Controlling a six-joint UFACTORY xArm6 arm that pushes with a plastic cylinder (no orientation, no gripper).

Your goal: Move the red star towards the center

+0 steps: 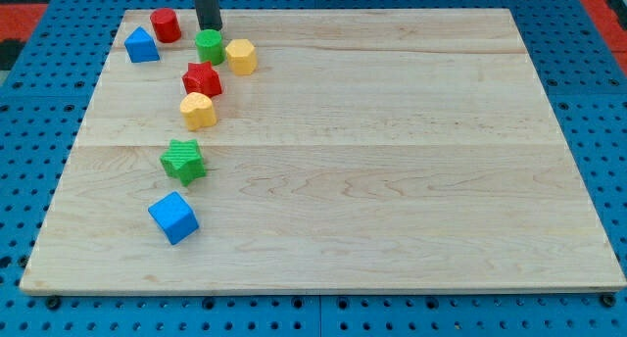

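The red star (202,79) lies on the wooden board (392,161) in the upper left part of the view. My tip (211,29) is at the view's top, just above a green round block (209,46) and above the red star, apart from it. A yellow block (240,56) sits to the right of the green round block. A second yellow block (197,111) touches the red star from below.
A red round block (165,25) and a blue block (141,46) sit near the board's top left corner. A green star (183,161) and a blue cube (173,216) lie lower on the left. Blue pegboard surrounds the board.
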